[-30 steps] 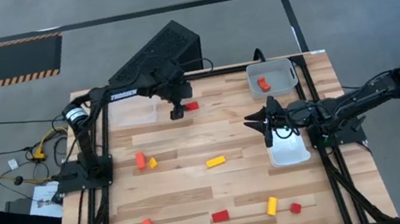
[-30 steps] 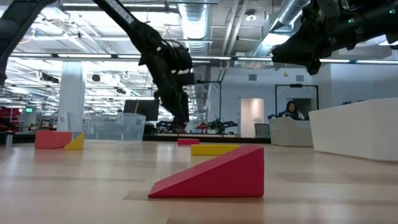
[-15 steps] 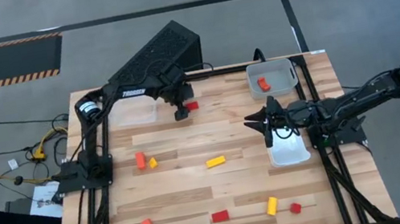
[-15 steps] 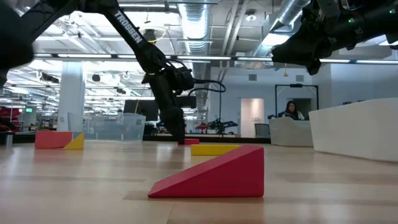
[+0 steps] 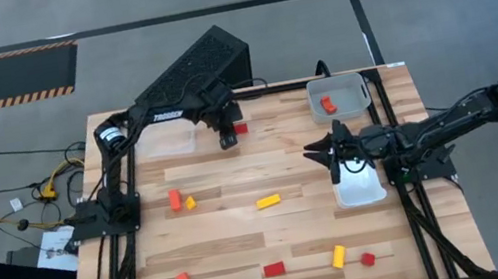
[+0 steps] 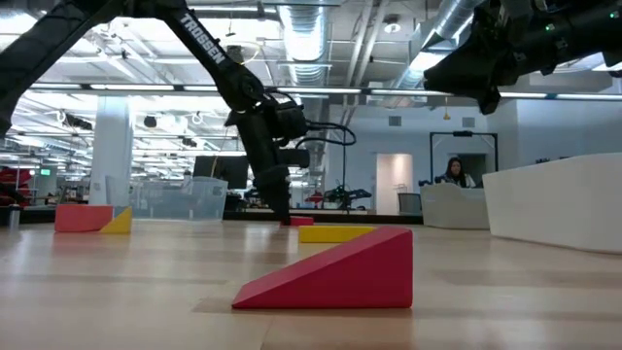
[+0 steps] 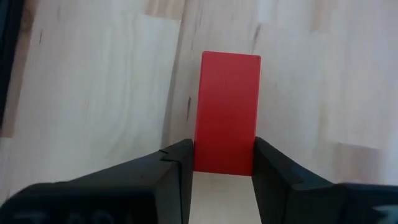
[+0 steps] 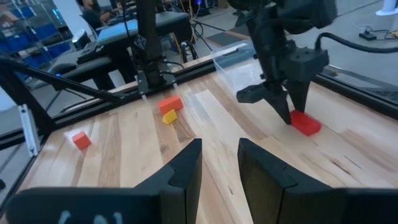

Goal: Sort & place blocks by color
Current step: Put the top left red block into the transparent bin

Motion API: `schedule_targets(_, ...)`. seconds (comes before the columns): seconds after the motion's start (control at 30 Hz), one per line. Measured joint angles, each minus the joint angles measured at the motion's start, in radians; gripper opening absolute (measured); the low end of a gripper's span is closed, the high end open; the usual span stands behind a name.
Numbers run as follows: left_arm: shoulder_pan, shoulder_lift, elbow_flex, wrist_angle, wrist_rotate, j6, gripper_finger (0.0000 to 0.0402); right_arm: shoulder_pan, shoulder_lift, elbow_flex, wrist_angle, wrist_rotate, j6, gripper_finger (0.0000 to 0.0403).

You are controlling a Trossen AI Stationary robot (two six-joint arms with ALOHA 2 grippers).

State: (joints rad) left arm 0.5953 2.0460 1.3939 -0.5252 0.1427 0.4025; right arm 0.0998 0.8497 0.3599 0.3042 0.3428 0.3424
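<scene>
Between the left gripper's [image 7: 222,163] fingers [image 7: 177,168] sits 1 red bar block [image 7: 227,112], pinched across its narrow flat sides; probably light, rigid, slightly slippery. Right gripper [image 8: 219,163] hovers, jaws narrowly apart, holding nothing.

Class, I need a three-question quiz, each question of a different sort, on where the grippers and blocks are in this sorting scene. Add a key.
1. True or false: the left gripper has its fingers on either side of a red block lying on the table.
2. Multiple choice: the block in the grey tray at the far right corner is A) yellow, B) orange-red, C) blue.
3. Short answer: where does the right gripper hang?

Key:
1. True
2. B
3. Above the table, beside the white tray at the right edge, holding nothing.
</scene>
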Motion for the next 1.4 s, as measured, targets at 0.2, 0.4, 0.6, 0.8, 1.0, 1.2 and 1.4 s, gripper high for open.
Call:
schedule_targets(0.2, 0.0, -0.147, 0.075, -0.142, -0.035, 0.017, 0.0091, 0.004, 0.0, 0.024, -0.007, -0.003, -0.01, 0.0127)
schedule_targets(0.4, 0.013, -0.36, 0.037, -0.325, -0.087, -0.03, 0.0091, 0.037, 0.0, 0.053, -0.038, -0.004, -0.027, 0.0127)
schedule_targets(0.6, 0.069, -0.636, -0.15, -0.31, -0.223, -0.162, 0.0091, 0.072, 0.0, 0.056, -0.038, -0.003, -0.037, 0.0127)
schedule_targets(0.8, 0.125, -0.841, -0.378, -0.26, -0.338, -0.317, 0.0091, 0.082, 0.0, 0.056, -0.032, -0.002, -0.053, 0.0127)
schedule_targets(1.0, 0.183, -0.854, -0.55, -0.133, -0.312, -0.364, 0.0091, 0.081, 0.0, 0.057, 0.004, 0.0, -0.075, 0.0127)
schedule_targets(1.2, 0.268, -0.811, -0.639, -0.062, -0.286, -0.408, 0.0091, 0.081, 0.0, 0.058, 0.042, 0.0, -0.09, 0.0127)
schedule_targets(1.4, 0.322, -0.738, -0.647, -0.054, -0.218, -0.442, 0.0109, 0.081, 0.0, 0.058, 0.042, 0.0, -0.089, 0.0127)
